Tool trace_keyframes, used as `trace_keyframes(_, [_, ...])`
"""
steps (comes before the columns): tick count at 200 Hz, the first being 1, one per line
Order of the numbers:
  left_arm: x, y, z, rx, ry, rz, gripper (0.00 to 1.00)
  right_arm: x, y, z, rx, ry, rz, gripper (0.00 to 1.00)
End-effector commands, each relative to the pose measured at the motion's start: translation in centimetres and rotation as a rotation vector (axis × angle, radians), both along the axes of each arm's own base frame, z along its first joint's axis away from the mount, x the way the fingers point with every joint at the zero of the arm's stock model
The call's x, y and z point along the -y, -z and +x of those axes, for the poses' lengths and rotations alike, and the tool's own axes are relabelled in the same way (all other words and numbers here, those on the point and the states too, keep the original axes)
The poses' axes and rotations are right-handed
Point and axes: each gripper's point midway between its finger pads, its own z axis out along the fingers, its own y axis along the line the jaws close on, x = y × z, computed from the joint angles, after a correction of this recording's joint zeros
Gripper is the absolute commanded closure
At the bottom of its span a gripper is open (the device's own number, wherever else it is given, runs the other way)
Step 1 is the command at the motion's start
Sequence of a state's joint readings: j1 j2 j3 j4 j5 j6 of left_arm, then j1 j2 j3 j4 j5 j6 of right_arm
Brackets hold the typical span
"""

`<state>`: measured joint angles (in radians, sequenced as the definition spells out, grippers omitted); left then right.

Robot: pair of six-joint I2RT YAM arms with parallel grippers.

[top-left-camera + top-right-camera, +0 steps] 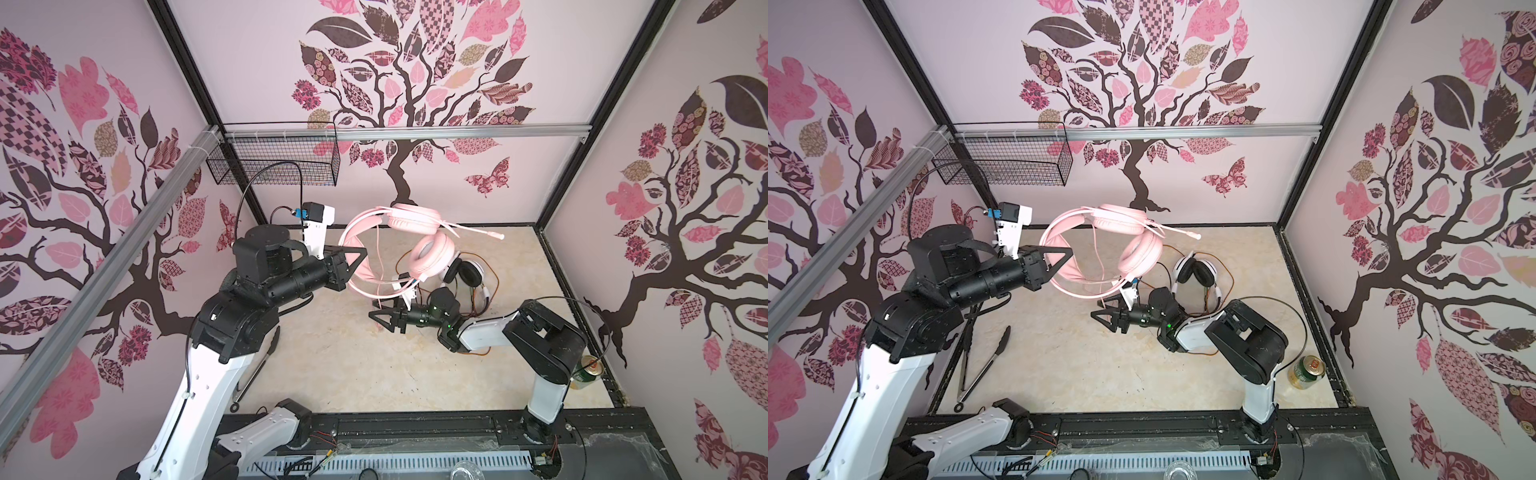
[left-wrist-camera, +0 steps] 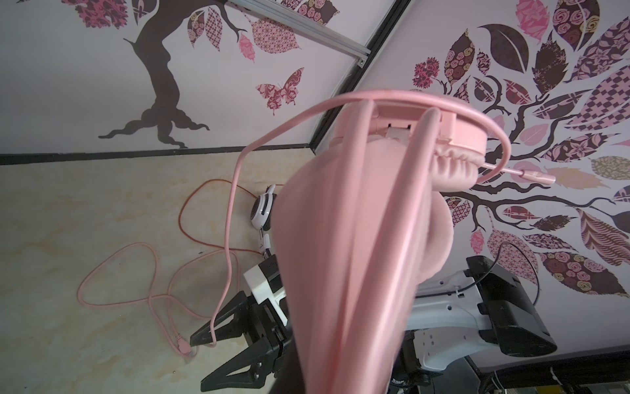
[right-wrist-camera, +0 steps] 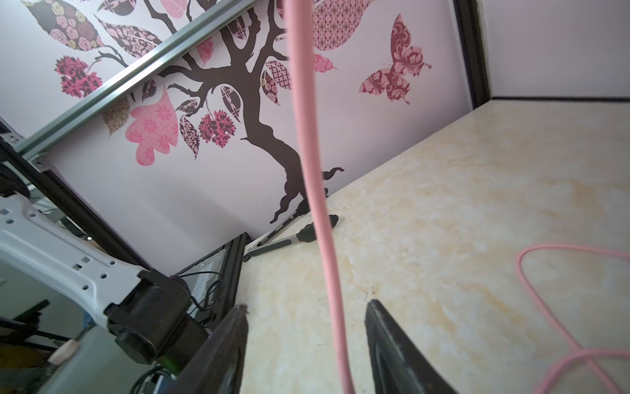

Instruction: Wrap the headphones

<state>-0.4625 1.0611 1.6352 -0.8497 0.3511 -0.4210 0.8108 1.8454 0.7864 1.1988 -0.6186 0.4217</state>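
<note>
Tree-and-butterfly wallpaper on three sides, cream marbled table (image 1: 332, 374) underneath. Pinched tight in the left gripper (image 1: 360, 254), by the headband: the pink headset (image 1: 415, 218), raised clear of the table, both ear cups and the mic boom hanging out beyond the fingertips. Dropping from the headset, the pink cable (image 3: 317, 191), straight down between the fingers of the right gripper (image 3: 306, 317), low and nearly level below the headset; jaws apart on either side, not touching the cable in the right wrist view. Past that gripper's tips, the slack in loose loops on the table, plug at the end. Behind its wrist, flat on the table, the white headset (image 1: 467, 272) amid its orange-red cable (image 2: 191, 211), apart from both grippers. By the look of it, early in the job: catching the pink lead ahead of a turn, most of the cable loose. Next, probably: closing on the cable without yanking it, then carrying it round the band, with the frame held steady at the left. Risk of the lead slipping out sideways before full closure.
</note>
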Motion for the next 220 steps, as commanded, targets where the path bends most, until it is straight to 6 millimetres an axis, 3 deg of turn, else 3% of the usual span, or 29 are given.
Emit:
trace_keyframes(1, [-0.8,-4.2,-0.5,0.129,-0.025,-0.055,1.0,-0.6,1.6,-1.3,-0.024,-0.057,-0.013,0.7])
trace_keyframes(20, [-1.4,-3.9,0.1,0.139,-0.071,-0.024,1.0,0.6,2.3,-2.4,-0.051,-0.06,0.002,0.9])
trace_keyframes(41, [-2.7,-3.0,1.4,0.151,-0.158,0.043,1.0,2.4,3.3,-3.7,-0.087,-0.024,-0.026,1.0])
trace_keyframes(64, [-3.6,-1.0,3.1,0.145,-0.242,0.099,1.0,3.3,5.1,-4.8,-0.124,0.018,-0.182,1.0])
trace_keyframes(86, [-3.8,0.9,4.6,0.127,-0.288,0.123,1.0,3.6,7.1,-7.0,-0.02,0.06,-0.424,1.0])
trace_keyframes(129, [-3.4,3.9,6.5,0.076,-0.313,0.142,1.0,5.2,5.9,-10.1,0.082,0.089,-0.589,1.0])
trace_keyframes(165, [-2.4,4.3,6.0,0.041,-0.262,0.094,1.0,6.9,5.4,-9.6,0.1,0.15,-0.649,1.0])
trace_keyframes(220, [2.0,5.2,3.1,-0.132,0.028,-0.146,1.0,7.8,5.0,-8.4,0.163,0.192,-0.787,1.0])
